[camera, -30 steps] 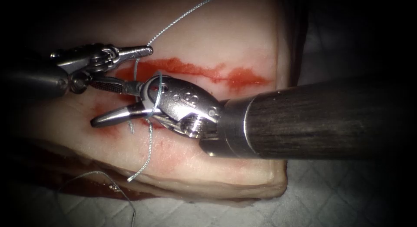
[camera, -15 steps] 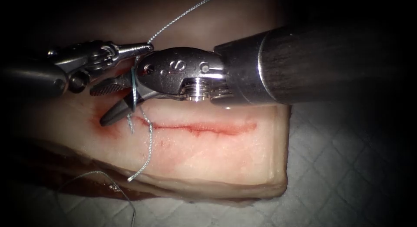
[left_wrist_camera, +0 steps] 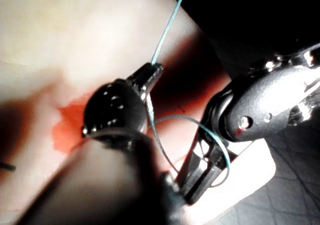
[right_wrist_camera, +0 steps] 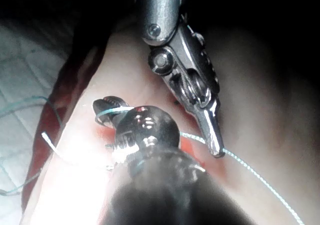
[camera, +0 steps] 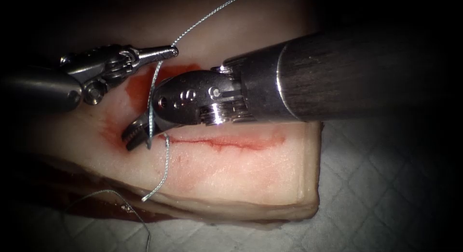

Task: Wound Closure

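My left tool (camera: 170, 52) reaches in from the left above the cut's (camera: 226, 143) left end, jaws shut on the thread (camera: 207, 13). From there the thread runs up and right, and a strand drops in a loop (camera: 152, 97) around my right tool's jaws. My right tool (camera: 134, 136) crosses the tissue (camera: 231, 175) from the right. Its jaws point down-left at the cut's left end, slightly apart, holding nothing. A thread tail (camera: 164, 170) hangs toward the tissue's front edge. The left wrist view shows the left tool (left_wrist_camera: 152, 71) and the looped right tool (left_wrist_camera: 200, 185). The right wrist view shows both too: the left tool at right, the right tool's jaws at left (right_wrist_camera: 216, 150).
Red fluid (camera: 135, 85) stains the tissue under the left tool. More thread (camera: 130, 208) lies on the white quilted cloth (camera: 376, 194) in front of the tissue. The right tool's thick dark shaft (camera: 361, 73) covers the tissue's far right part.
The right tool swung from the near side up across the tissue, uncovering the cut. Its widely spread jaws narrowed, with thread wound round them. The left tool shifted slightly right, still holding thread.
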